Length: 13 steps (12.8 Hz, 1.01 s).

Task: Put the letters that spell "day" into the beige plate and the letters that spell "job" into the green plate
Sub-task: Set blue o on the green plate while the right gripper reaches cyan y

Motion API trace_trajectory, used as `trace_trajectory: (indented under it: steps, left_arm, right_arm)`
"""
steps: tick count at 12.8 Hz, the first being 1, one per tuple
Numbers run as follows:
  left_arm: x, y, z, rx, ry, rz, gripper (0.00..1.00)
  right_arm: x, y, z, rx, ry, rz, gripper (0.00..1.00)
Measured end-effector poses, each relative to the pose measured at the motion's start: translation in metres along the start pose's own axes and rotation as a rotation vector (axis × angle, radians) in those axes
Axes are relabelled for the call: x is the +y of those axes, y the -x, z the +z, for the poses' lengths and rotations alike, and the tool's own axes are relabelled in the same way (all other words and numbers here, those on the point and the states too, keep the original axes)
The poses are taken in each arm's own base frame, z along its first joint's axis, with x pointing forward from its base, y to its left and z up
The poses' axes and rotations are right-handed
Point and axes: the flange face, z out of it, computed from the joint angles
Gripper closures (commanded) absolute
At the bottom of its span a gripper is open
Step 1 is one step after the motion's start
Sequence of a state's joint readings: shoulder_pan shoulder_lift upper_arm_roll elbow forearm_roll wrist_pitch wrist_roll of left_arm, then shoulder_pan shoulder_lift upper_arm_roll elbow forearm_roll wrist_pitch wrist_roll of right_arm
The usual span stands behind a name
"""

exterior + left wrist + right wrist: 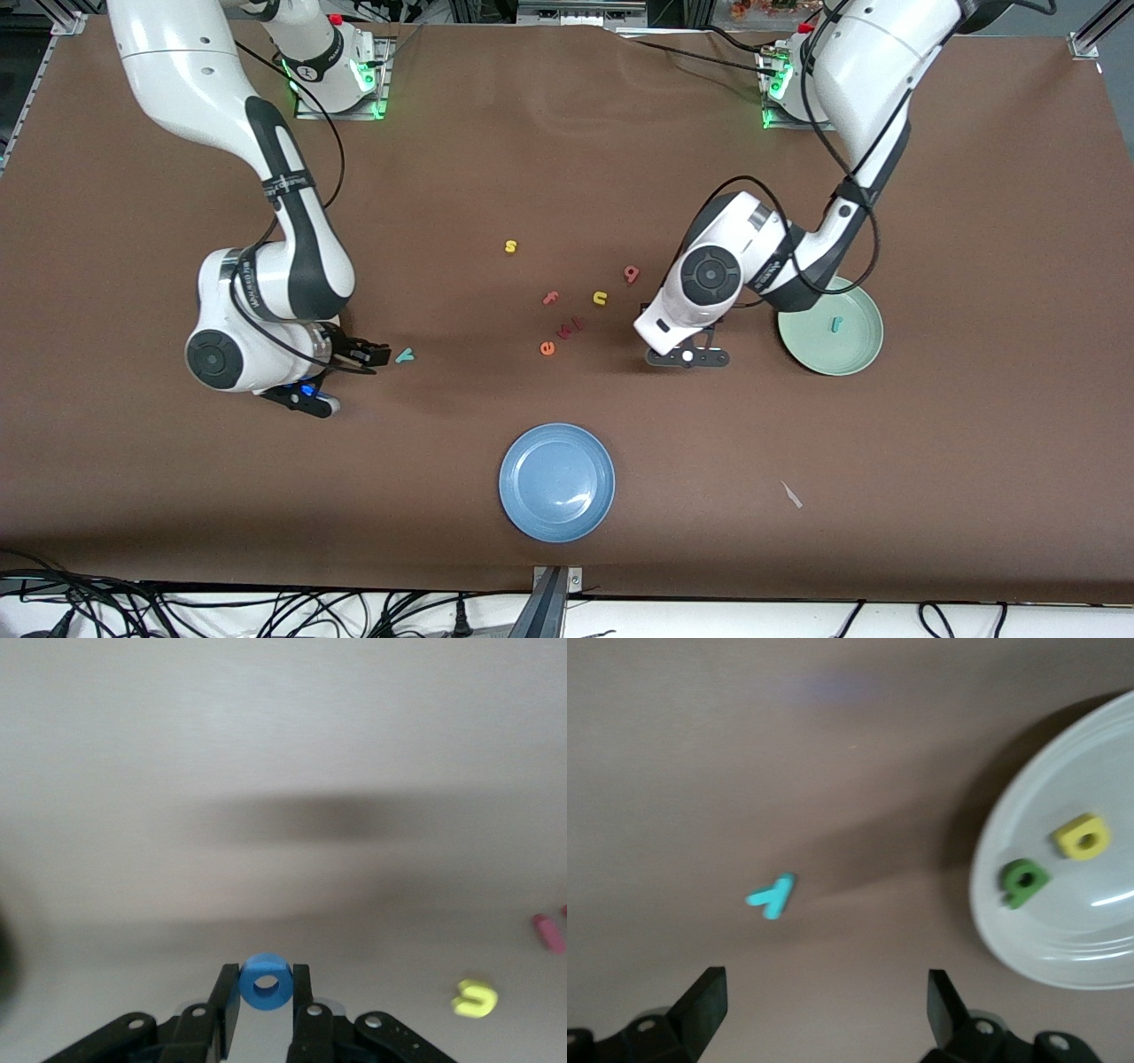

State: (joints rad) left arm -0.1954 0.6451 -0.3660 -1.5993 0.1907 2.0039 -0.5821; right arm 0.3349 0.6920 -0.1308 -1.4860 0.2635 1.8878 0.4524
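A brown table carries scattered toy letters. The right gripper point(819, 1014), fingers spread and empty, hangs just above the teal y point(772, 896), the beige plate point(1028, 930) alongside. The left gripper point(264, 1014), clamped on the blue o point(266, 981), hovers beside the green plate point(855, 347).

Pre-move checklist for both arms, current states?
1. Left gripper shut on the blue ring-shaped o: ok.
2. Teal j in pale mint-green plate: ok.
3. Yellow d and green a in cream-beige plate: ok.
4. Teal y on the table, not in that plate: not ok.
5. Right gripper open, over the table by the y: ok.
6. Red-pink b on the table: cannot tell.
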Motion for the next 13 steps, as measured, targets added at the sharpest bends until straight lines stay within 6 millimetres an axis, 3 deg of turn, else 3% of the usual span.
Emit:
trace_trajectory:
  steps: [3,6,11,13]
  left_arm:
    - [-0.039,-0.006,-0.017,-0.038,-0.027,0.028,1.0]
    - [-0.084,-0.013,-0.024,-0.087,-0.04,0.082,1.0]
    - [-0.168,-0.024,-0.001,-0.162,-0.068,0.096,1.0]
    - [-0.184,-0.022,0.01,-0.18,-0.095,0.103,1.0]
  right_arm:
    - [-0.03,0.012,0.004,0.045,-0.017,0.154,0.0]
    - [-0.035,0.014,0.005,0.064,-0.013,0.23,0.0]
    - [-0.026,0.007,0.001,0.088,-0.011,0.331,0.0]
    - [-0.029,0.006,0.0,0.117,-0.02,0.394,0.0]
